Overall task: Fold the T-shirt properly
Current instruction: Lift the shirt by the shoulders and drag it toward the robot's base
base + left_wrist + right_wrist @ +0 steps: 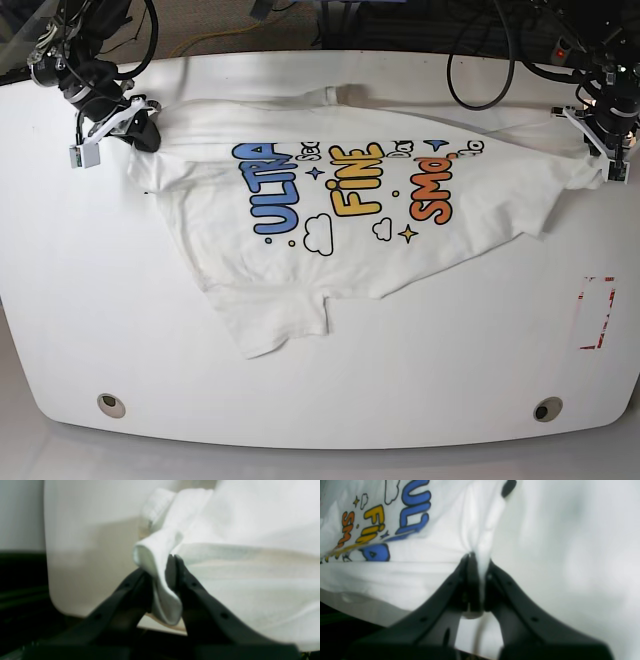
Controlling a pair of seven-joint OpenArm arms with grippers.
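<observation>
- right gripper (pixel 140 130) at far left of the base view, pinched tight on an edge of the t-shirt (pixel 340 220).
- stretched between the two pincers across the white table (pixel 320 400), print side up.
- left gripper (pixel 608 150) at far right, clamped on a bunched white fold.

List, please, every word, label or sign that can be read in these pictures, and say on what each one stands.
"ULTRA" in blue: front print of the T-shirt.
"FINE" in yellow: same print, in the middle.
"SMO" in orange: same print; nothing further can be read.
Small outlined marks above the print: too small to read.
Red and white marking on the table: no readable text.
</observation>
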